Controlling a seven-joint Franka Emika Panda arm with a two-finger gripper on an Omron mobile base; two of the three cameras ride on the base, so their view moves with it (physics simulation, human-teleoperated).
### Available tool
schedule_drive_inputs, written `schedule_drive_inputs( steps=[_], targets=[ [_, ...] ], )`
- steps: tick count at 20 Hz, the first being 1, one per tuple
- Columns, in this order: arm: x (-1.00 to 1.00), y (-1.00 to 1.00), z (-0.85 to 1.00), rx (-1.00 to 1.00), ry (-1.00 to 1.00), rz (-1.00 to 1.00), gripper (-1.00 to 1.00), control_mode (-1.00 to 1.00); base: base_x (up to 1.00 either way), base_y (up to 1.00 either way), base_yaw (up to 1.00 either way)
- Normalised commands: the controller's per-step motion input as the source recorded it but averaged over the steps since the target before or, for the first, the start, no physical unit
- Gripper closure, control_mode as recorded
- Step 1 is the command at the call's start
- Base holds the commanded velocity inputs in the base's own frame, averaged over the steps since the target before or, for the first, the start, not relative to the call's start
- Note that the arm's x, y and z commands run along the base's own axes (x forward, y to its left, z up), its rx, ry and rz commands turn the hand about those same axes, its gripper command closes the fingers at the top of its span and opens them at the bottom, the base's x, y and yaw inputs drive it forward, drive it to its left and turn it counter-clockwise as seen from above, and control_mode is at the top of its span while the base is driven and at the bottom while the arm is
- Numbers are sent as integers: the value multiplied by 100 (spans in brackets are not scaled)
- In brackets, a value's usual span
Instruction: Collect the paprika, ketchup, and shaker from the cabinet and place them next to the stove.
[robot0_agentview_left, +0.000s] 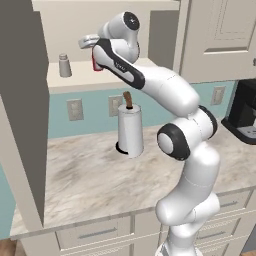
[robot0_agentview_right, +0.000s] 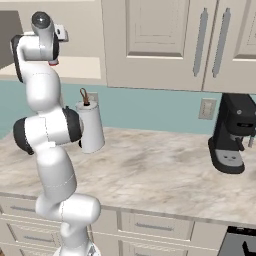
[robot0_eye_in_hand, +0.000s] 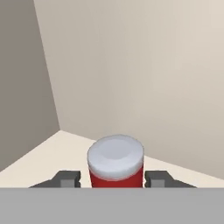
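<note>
Reaching into the open cabinet (robot0_agentview_left: 107, 20), with the claw (robot0_eye_in_hand: 117, 178) spread and one dark tip on either side of the ketchup (robot0_eye_in_hand: 116, 162). No contact visible: a small gap shows between each finger (robot0_eye_in_hand: 68, 178) and the red body. Seen from the hand, bottle dead centre between the tips, white cap up, long axis upright on the shelf (robot0_eye_in_hand: 52, 148), well out from the shelf's back corner. From the left base view, only a sliver of red (robot0_agentview_left: 96, 65) peeking out behind the wrist, near the middle of the shelf's front edge. Judged from this: bottle already lined up, so closing across its width should be enough, then a lift straight up before drawing back out past the cabinet frame.

Further left on the same shelf, well apart from the claw, the shaker (robot0_agentview_left: 64, 65) standing upright toward the shelf's left end. Paprika not made out. Below, on the surface (robot0_agentview_left: 75, 170), a paper towel roll (robot0_agentview_left: 130, 131) near the back wall, and a coffee machine (robot0_agentview_right: 230, 135) toward the right end.
</note>
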Motion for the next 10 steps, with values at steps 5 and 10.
schedule_drive_inputs(
  steps=[5,10],
  targets=[
    [11,3,-5,0,0,2,100,-100,0,0,0],
    [1,0,0,0,0,1,100,-100,0,0,0]
  ],
)
